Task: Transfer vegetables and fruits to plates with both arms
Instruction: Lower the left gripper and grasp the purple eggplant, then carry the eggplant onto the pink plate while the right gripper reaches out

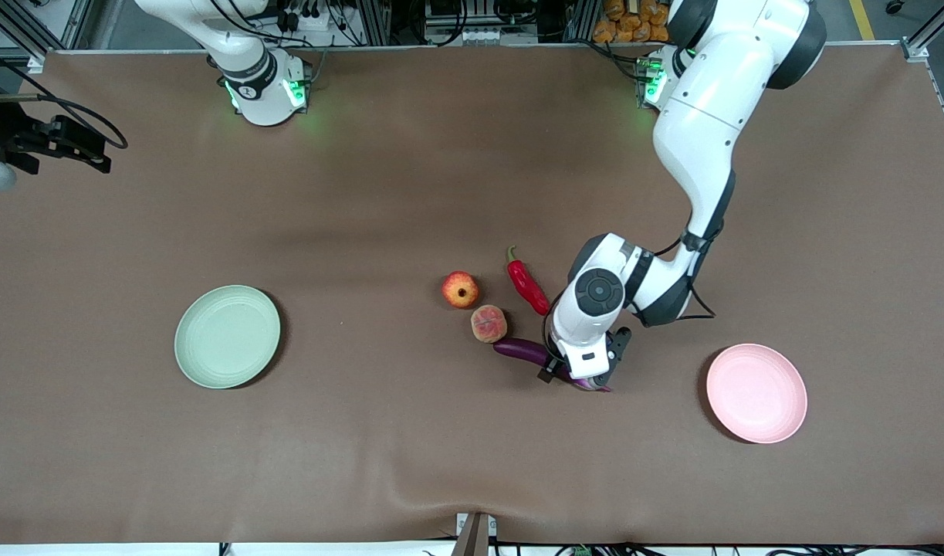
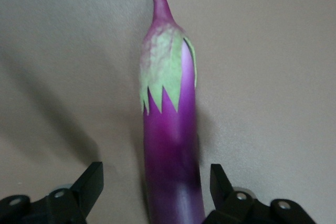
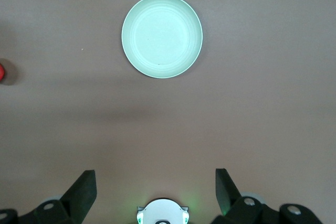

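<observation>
— Purple skin is seen between the jaws of the left gripper (image 2: 156,192); is the eggplant (image 1: 522,351) gripped yet?

— No grip is shown. In the left wrist view the jaws are spread, one finger on each flank of the eggplant, and a gap is left on both sides. The fruit lies flat on the brown bench (image 1: 363,193).

— How is its long axis set against the jaws?

— It is crossed by them squarely: the axis runs straight out from the wrist, with the green-capped stem end pointed away, so a closing stroke would be taken across the narrow width. In the front view the eggplant is laid slantwise, its blossom end just beside the peach (image 1: 488,323) and its stem end under the left gripper, toward the pink plate (image 1: 756,393).

— Which arm is nearer?

— The left arm, by far. The right gripper (image 3: 156,195) is held high near its own base, waiting, its jaws spread wide over bare bench, with the green plate (image 1: 227,337) in its view.

— And the rest?

— The chili pepper (image 1: 527,286) and the red-yellow fruit (image 1: 461,289) are left on the bench, farther from the front camera than the peach. Both plates are bare.
</observation>
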Motion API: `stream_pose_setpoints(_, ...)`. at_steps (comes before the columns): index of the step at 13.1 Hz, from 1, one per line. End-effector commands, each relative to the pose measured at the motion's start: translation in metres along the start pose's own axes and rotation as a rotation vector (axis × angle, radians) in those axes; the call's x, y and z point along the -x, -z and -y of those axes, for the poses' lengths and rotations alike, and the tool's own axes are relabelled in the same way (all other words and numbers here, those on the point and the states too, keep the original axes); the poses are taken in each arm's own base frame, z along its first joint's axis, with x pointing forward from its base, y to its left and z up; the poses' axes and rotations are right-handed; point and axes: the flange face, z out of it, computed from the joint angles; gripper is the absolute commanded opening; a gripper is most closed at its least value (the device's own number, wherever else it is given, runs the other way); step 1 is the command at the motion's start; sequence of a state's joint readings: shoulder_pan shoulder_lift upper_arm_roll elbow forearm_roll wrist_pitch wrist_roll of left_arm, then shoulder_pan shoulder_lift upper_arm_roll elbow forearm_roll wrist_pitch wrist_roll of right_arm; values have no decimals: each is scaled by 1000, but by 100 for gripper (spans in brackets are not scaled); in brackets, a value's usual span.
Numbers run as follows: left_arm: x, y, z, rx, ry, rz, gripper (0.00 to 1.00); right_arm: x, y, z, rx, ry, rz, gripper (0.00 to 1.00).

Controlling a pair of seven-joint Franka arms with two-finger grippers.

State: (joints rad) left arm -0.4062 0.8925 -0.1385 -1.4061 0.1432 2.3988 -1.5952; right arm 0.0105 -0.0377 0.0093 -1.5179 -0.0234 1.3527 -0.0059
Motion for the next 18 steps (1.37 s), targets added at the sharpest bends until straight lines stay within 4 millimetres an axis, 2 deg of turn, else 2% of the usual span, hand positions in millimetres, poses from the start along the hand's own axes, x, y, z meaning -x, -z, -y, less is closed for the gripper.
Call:
stream_pose_setpoints(1,2,-2,-7,29,-12,-24,0,-1,-1,-3,1,8,6,100)
stream_pose_setpoints(2,-2,7,-10,40,-24,-36,0,-4,-4,-3,0,10,14,100)
stream_pose_setpoints(3,-15,24,-13,49,-59,-65,0,-13,-14,1,16,16,33,100)
stream_pose_setpoints(4,-35,39,-11,18,-103,-92,0,-16,-15,3,20,20,35,100)
stream_pose_setpoints(6,-90,87,-1,-77,-253,-107,0,-19,-17,2,16,19,35,100)
stream_pose_setpoints(7,-114,117,4,-84,-327,-110,0,-28,-29,2,20,18,56,100)
stream_pose_setpoints(8,-133,132,10,-104,-381,-108,0,-45,-55,0,20,16,108,100)
stream_pose_setpoints(9,-164,140,23,-156,-432,-97,0,-56,-73,2,20,16,140,100)
stream_pose_setpoints(11,-217,137,60,-241,-542,-67,0,-65,-82,10,2,22,139,100)
stream_pose_setpoints(12,-248,136,77,-260,-577,-62,0,-71,-88,25,2,46,134,100)
stream_pose_setpoints(13,-273,137,90,-268,-602,-53,0,-79,-94,42,7,66,112,100)
stream_pose_setpoints(14,-289,133,100,-274,-632,-40,0,-87,-104,59,13,49,106,100)
stream_pose_setpoints(16,-315,122,117,-264,-670,-34,0,-100,-129,100,-19,-84,122,100)
stream_pose_setpoints(18,-352,107,141,-242,-739,-29,0,-111,-157,149,-88,-233,144,100)
